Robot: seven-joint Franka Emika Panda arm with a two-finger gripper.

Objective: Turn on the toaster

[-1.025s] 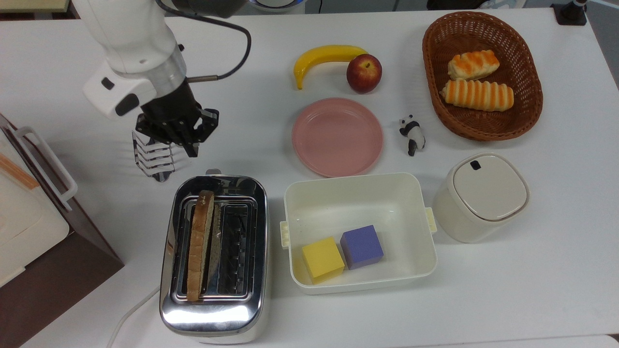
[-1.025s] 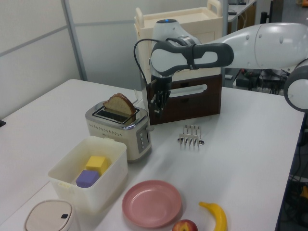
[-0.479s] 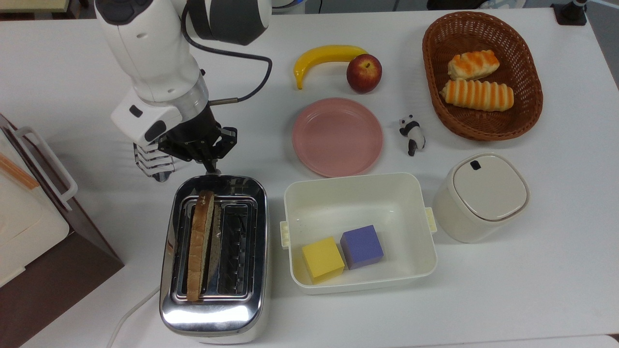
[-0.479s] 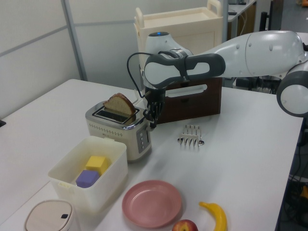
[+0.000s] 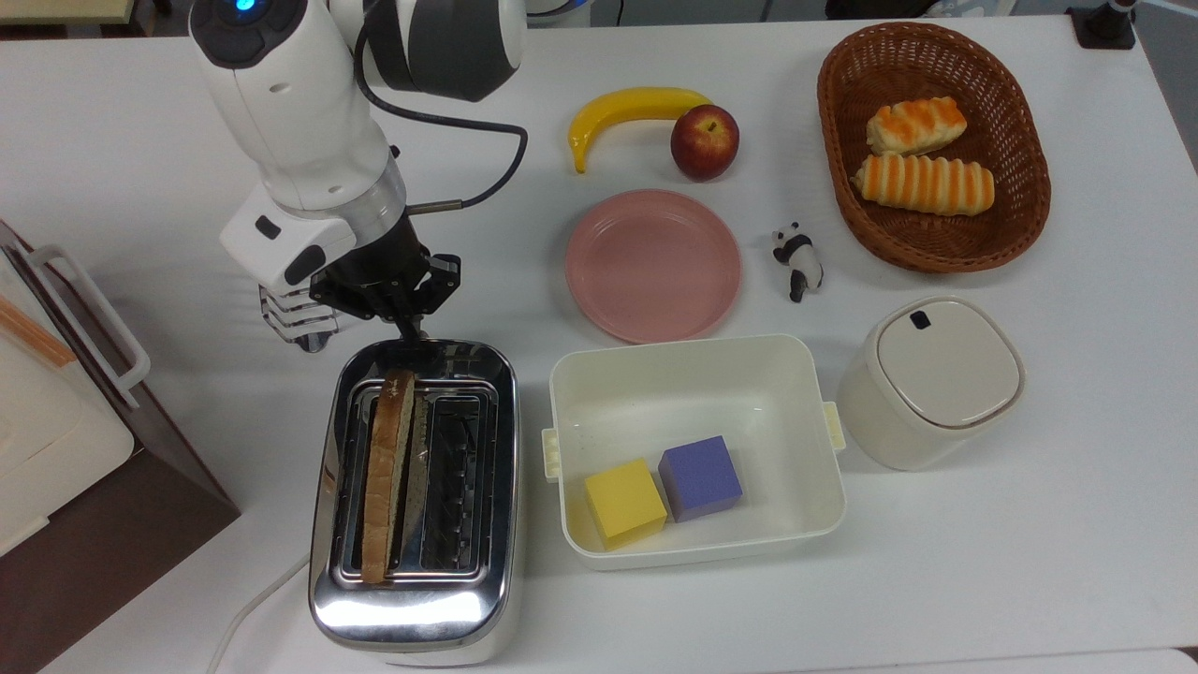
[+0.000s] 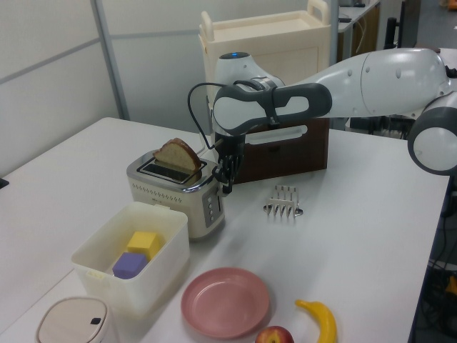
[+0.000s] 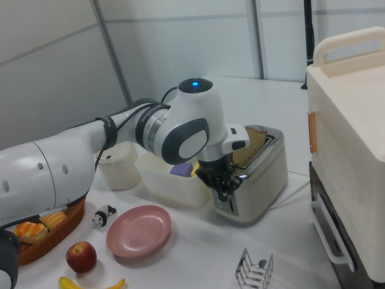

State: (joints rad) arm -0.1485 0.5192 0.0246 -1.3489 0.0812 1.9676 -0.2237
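Observation:
The chrome toaster stands at the front of the table in the top view, with a slice of bread upright in one slot. Its white cord trails off the front edge. My gripper points down at the toaster's far end, fingers shut together, the tip right over the spot where the small lever sits, which it hides. In the left view the gripper hangs just beside the top corner of the toaster. In the right view the gripper is against the end face of the toaster.
A wire toast rack stands just left of the gripper in the top view. A white box appliance on a brown cabinet is at the top view's left. A white tub with two cubes, a pink plate, fruit, a basket and a canister lie to the right.
The arm has shifted a little sideways near the toaster's lever end and come down, so the fingertips now cover the lever. The toaster and bread have not moved.

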